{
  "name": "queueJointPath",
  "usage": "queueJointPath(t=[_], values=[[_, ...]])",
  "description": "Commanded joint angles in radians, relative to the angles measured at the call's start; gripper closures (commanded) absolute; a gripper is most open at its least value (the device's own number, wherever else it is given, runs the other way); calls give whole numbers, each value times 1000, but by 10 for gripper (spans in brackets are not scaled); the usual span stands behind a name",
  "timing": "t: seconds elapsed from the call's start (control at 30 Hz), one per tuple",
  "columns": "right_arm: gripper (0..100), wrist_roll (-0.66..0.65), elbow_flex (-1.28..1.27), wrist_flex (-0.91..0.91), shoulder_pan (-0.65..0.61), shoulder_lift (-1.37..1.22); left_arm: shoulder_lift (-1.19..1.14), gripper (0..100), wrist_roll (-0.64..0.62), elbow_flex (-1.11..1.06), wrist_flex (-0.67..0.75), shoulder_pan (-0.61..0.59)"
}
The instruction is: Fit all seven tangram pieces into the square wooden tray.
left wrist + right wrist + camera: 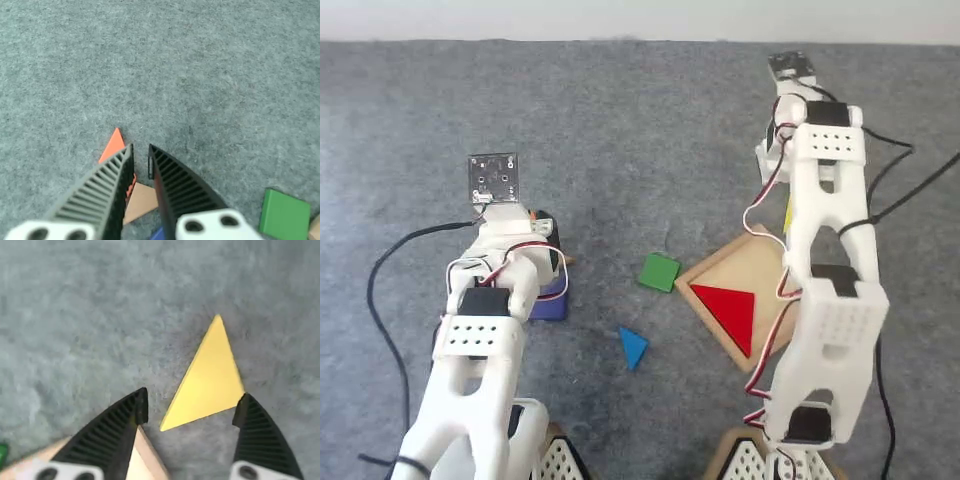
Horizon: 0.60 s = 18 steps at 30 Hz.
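Observation:
The square wooden tray [712,273] lies right of centre with a red triangle [728,308] in it. My right gripper [194,395] is open wide, its fingers on either side of the near corner of a yellow triangle [207,380] on the carpet just beyond the tray [137,457]. My left gripper [140,148] hovers low over the carpet with a narrow gap between its fingers and nothing in it. Beside it lie an orange triangle [114,145] and a tan piece [140,207]. A green square [659,272] and a small blue triangle [633,346] sit left of the tray.
A dark blue piece [550,303] lies partly under the left arm. Cables trail over the carpet beside both arms. The far half of the grey carpet is open ground.

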State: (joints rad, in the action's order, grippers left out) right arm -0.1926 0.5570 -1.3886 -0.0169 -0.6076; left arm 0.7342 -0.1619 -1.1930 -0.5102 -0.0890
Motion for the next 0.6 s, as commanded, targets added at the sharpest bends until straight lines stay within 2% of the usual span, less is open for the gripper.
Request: queueJointPath(t=[0.0,0.3,0.57], values=[[686,106,259,-116,24,-134,-2,953,11,7,29,9],[662,190,882,-360,44,-545,-2,953,11,7,29,9],[663,221,996,-332,120,-727,-2,953,11,5,28,9]])
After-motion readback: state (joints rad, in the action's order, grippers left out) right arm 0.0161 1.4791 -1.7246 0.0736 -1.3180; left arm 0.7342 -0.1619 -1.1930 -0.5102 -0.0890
